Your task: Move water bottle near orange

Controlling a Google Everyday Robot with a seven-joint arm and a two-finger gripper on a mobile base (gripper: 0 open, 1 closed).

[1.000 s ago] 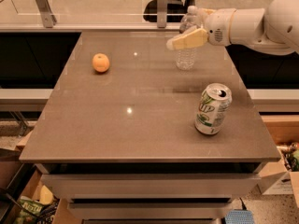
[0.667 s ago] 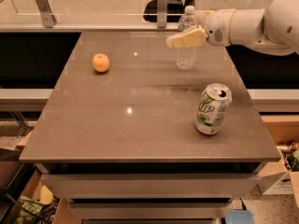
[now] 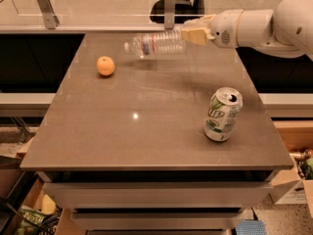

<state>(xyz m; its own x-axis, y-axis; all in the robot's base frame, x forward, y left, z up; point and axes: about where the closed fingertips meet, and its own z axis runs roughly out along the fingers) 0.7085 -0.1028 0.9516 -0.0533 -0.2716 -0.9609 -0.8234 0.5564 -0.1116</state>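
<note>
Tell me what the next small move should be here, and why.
Probably shift the gripper a little to the left and toward the camera. The water bottle lies sideways at the gripper's tip, cap pointing left, with bare table between it and the orange. The soda can stands well off to the right.

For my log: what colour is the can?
The can is green and white (camera view); the bottle lies sideways at the table's far side.

Orange (image 3: 105, 65): near far-left corner
Bottle (image 3: 156, 44): far edge, right of orange
Gripper (image 3: 196, 34): at bottle's right end
Can (image 3: 223, 114): by right edge, nearer front
</note>
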